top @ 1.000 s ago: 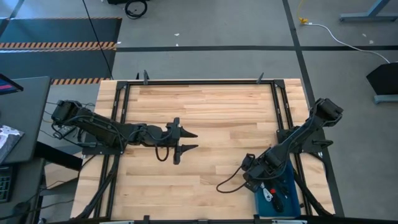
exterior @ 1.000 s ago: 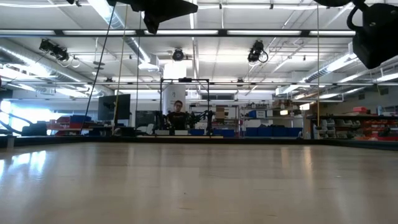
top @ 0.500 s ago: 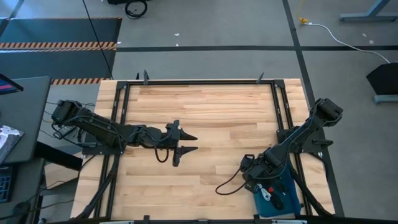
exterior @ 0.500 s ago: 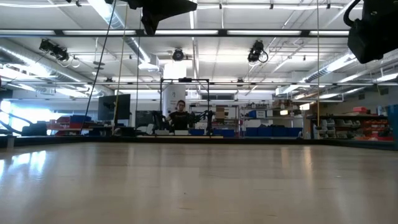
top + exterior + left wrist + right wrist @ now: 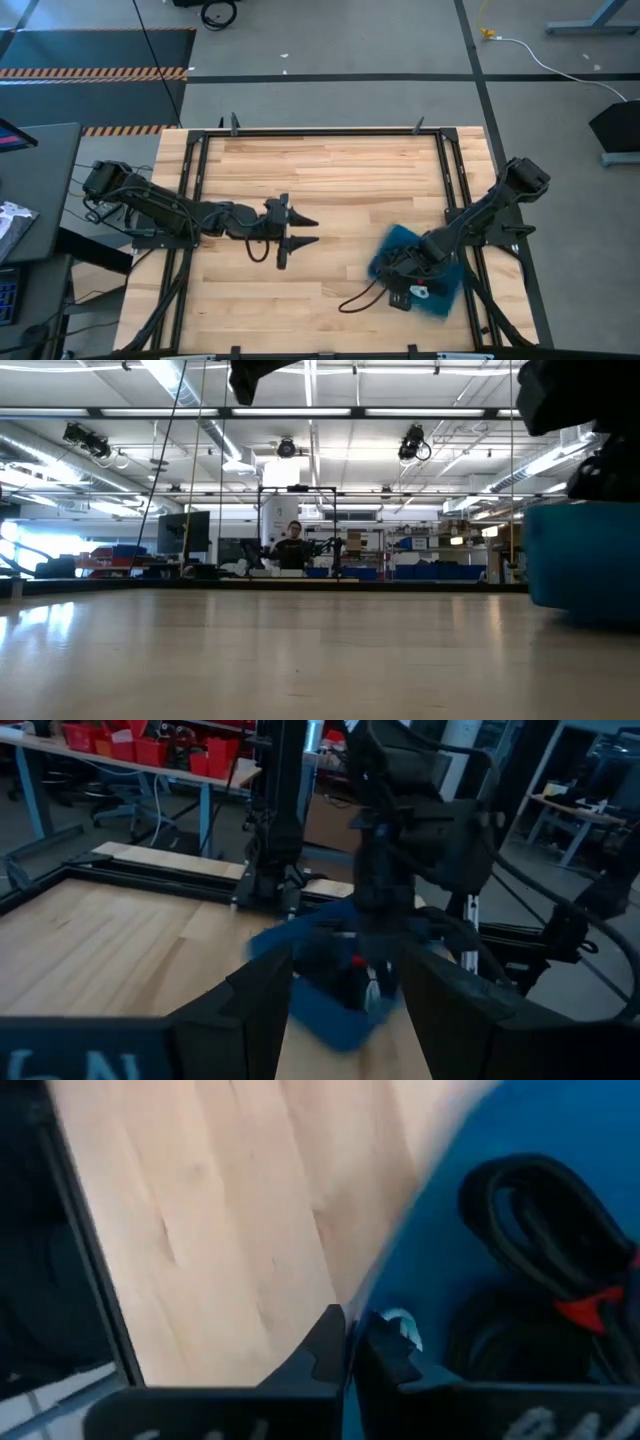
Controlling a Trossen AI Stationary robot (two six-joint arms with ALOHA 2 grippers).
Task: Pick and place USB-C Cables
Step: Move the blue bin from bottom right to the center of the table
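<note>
The blue tray point(image 5: 432, 268) stands at the table's right side, blurred by motion; it also shows in the low view point(image 5: 585, 560) and the left wrist view point(image 5: 325, 1020). Inside it lie USB-C Cables: a black bundle point(image 5: 530, 1240) with a red band point(image 5: 590, 1305), and a white piece point(image 5: 418, 291). My right gripper point(image 5: 350, 1335) is shut on the tray's rim, at the tray's left side point(image 5: 400, 283). My left gripper point(image 5: 312, 227) hangs open over the middle of the table, pointing toward the tray and touching nothing. My right gripper pinches the tray's wall at its rim point(image 5: 372, 1302), one finger point(image 5: 320, 1345) outside over the wood and the other finger point(image 5: 395, 1350) inside the tray. The cables lie loose in the tray beyond the fingers. Whether the tray's bottom is on the table, I cannot tell.
A black metal frame point(image 5: 320, 132) runs along the table's edges. A black cord point(image 5: 358, 298) loops over the wood beside my right gripper. Bare wood lies between the two grippers and toward the far edge. A person shows far off in the room point(image 5: 292, 545).
The blue tray has moved from the table's near right corner toward the left and far edges, together with my right gripper, and has turned. It has come into the low view at the right. My left gripper has risen a little and turned slightly.
</note>
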